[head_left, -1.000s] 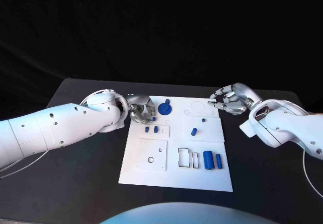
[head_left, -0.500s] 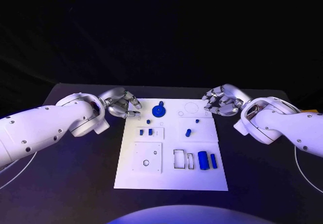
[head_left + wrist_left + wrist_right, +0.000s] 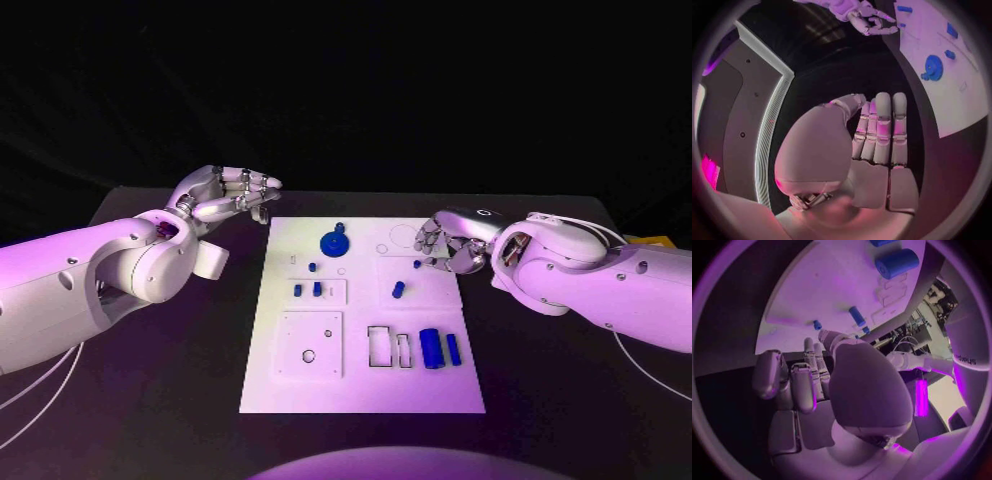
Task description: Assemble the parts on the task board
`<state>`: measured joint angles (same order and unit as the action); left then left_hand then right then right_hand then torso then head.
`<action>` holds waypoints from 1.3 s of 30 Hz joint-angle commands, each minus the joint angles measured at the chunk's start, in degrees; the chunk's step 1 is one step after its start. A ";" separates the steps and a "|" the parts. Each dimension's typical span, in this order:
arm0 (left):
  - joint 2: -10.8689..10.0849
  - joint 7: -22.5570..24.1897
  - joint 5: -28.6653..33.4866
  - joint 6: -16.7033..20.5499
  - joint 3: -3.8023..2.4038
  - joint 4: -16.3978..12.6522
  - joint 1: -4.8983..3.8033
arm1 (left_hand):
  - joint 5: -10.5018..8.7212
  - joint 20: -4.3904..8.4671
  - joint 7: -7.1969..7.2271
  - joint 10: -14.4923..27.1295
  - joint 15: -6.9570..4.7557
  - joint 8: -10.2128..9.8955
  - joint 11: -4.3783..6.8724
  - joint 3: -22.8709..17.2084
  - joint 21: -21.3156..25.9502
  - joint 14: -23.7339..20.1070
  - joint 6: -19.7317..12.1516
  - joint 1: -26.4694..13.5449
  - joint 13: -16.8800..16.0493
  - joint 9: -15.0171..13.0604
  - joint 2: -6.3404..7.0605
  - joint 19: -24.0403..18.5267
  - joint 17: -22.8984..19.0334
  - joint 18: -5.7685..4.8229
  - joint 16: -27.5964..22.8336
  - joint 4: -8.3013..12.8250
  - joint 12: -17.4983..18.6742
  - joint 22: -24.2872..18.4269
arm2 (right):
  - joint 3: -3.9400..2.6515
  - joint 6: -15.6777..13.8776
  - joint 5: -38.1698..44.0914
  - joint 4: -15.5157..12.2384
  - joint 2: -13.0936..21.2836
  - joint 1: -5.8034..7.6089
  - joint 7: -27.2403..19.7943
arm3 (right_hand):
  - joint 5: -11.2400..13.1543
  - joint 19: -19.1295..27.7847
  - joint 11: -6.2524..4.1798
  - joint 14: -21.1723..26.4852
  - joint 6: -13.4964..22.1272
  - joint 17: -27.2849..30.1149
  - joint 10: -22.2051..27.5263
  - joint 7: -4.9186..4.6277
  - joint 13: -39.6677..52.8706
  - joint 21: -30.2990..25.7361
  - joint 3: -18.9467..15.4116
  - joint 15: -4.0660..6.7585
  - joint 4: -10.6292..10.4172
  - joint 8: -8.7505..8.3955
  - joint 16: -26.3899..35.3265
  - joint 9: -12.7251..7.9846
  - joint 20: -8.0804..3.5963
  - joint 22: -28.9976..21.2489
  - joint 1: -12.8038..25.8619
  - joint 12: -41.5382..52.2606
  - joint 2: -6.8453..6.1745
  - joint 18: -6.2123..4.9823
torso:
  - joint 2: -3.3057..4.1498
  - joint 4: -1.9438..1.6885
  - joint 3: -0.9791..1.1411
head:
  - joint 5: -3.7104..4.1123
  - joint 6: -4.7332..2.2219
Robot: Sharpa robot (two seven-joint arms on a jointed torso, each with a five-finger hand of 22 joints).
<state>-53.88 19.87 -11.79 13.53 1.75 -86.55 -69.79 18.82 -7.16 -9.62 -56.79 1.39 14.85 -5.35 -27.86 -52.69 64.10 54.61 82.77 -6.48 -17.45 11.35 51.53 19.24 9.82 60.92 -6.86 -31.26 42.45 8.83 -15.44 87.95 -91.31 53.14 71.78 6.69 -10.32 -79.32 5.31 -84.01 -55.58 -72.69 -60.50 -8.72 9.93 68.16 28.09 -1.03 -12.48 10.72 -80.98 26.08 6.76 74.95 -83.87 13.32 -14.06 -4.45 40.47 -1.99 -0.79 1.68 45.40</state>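
Note:
The white task board (image 3: pixel 361 375) lies mid-table. At its far end sits a blue disc with a knob (image 3: pixel 333 241) (image 3: pixel 932 67). Two small blue pegs (image 3: pixel 307 289) stand in a left block, and another peg (image 3: pixel 398 289) (image 3: pixel 857 316) stands right of centre. A thick blue cylinder (image 3: pixel 430 347) (image 3: pixel 897 262) and a thinner one (image 3: pixel 453 348) lie at the near right. My left hand (image 3: pixel 231 195) (image 3: pixel 876 145) hovers off the far left corner, fingers straight, holding nothing. My right hand (image 3: pixel 444 246) (image 3: pixel 811 385) hangs over the board's right edge beside a tiny blue peg (image 3: pixel 417 264), fingers half curled, holding nothing.
Rectangular slots (image 3: pixel 392 345) and a square plate with round holes (image 3: pixel 313 343) mark the board's near half. Black table (image 3: pixel 159 400) surrounds the board on both sides. A small yellow thing (image 3: pixel 649 241) sits at the table's right edge.
My left hand has drawn back from beside the blue disc to beyond the board's far left corner. My right hand has come in from the far right corner over the board's right edge.

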 commanded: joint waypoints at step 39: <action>-1.08 2.85 5.99 -1.26 0.07 -1.58 -0.02 | -0.37 -1.75 -1.01 -0.86 1.61 -1.62 -1.50 1.36 9.23 -4.73 -0.63 -3.11 2.64 -0.12 1.41 -2.25 -4.18 0.58 -9.33 -0.07 5.78 -5.70 | 0.14 3.45 13.02 0.69 -3.95 -2.38 6.67 | 2.48 -1.33 -1.23 -1.89 -4.66 1.80 -6.41 1.09 -2.96 1.15 4.49 1.24 3.16 1.74 1.29 -0.91 -0.98 5.77 0.46 -1.12 2.69 0.07 | 0.12 0.10 0.11 | -0.03 0.55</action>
<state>-54.97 22.99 -6.08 13.33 1.84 -87.99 -69.77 18.60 -8.72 -10.15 -57.85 2.78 13.50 -6.47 -26.88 -43.55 59.67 54.07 79.84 -3.89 -17.60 13.08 49.25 15.14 9.78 51.81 -7.03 -25.66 36.80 8.69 -13.51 100.59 -90.67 49.29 69.83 12.92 -8.05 -80.35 4.37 -83.96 -59.88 -70.86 -66.26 -7.67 6.47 69.06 32.51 -0.05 -9.75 12.21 -79.32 25.01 5.73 74.92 -83.31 11.75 -12.10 -5.31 40.62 -1.91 -0.69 1.67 45.93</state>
